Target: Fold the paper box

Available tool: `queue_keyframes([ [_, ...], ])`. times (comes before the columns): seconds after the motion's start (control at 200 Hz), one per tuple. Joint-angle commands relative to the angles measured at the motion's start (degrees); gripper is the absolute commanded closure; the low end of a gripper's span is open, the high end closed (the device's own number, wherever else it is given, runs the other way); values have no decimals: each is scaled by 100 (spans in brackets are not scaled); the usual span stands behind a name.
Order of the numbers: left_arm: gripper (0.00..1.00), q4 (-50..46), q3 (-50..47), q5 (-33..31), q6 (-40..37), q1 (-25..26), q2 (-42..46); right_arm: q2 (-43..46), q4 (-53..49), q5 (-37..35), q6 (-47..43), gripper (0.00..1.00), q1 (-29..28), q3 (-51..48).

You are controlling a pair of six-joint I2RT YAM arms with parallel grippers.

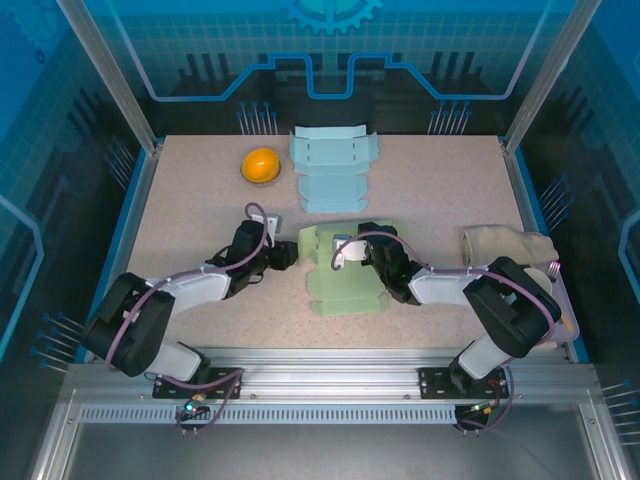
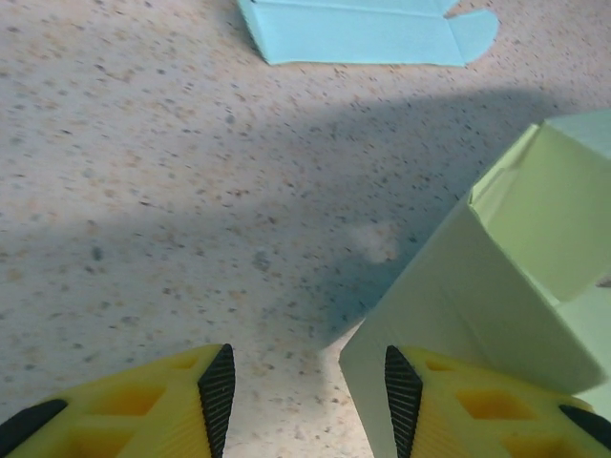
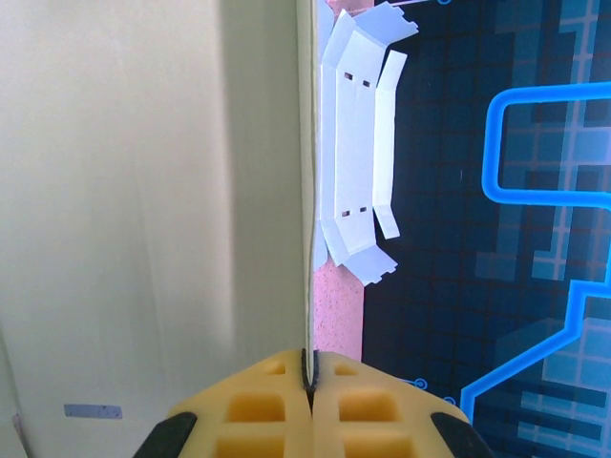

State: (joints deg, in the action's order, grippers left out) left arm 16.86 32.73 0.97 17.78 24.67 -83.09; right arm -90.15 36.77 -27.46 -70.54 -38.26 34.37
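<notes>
Beige speckled table (image 1: 450, 190) carries everything we see. Next in size, the pale green paper box (image 1: 345, 275) lies half-formed between the two grippers, and its long axis seems to run from left to right. A flat blue box blank (image 1: 333, 165) sits well beyond both grippers. Our right gripper (image 3: 308, 370) is pinched together on the thin edge of one upright wall of the box. Our left gripper (image 2: 310, 386) has its jaws apart with nothing between them. The box's near corner stands just to its right, almost at the right-hand finger. We judge the left arm nearer the free side wall, so the coming push should go rightward into it.
</notes>
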Motion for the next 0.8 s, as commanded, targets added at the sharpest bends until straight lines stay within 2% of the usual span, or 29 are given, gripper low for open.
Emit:
queue_keyframes([
  [0.0, 51, 177, 217, 279, -102, 99, -115, 49, -140, 76, 125, 100, -42, 52],
  [0.565, 51, 233, 528, 370, 6, 595, -592, 76, -152, 58, 199, 100, -67, 4],
  [0.795, 52, 303, 602, 372, 63, 620, -778, 50, -170, 83, 133, 100, -85, -88],
])
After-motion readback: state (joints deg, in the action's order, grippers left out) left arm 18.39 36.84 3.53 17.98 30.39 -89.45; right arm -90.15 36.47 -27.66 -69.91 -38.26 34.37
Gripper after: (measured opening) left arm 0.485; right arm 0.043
